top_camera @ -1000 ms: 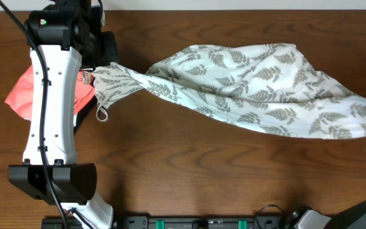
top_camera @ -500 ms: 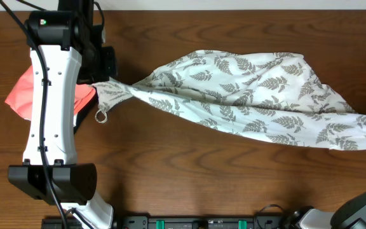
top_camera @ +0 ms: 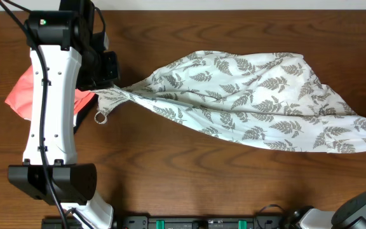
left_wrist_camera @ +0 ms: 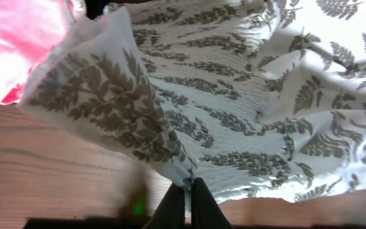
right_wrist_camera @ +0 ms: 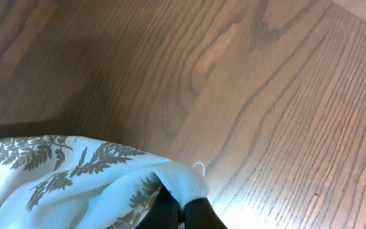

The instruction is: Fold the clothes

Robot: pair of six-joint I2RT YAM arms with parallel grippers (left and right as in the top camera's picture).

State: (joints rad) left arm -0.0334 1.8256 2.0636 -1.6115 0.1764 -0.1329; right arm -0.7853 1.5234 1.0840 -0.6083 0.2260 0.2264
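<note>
We were spreading the dress over the desk, left gripper and right gripper clamped shut on its ends. Next, seemingly: lay it flat.

Bright, even light; the left hand looks blurred.

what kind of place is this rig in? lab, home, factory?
Most likely a lab bench for robot training, not a home: a white robot arm mounted at a wood-grain table, a black rail with cables along one edge, and a fern-print dress plus a coral-pink garment as work items.
</note>
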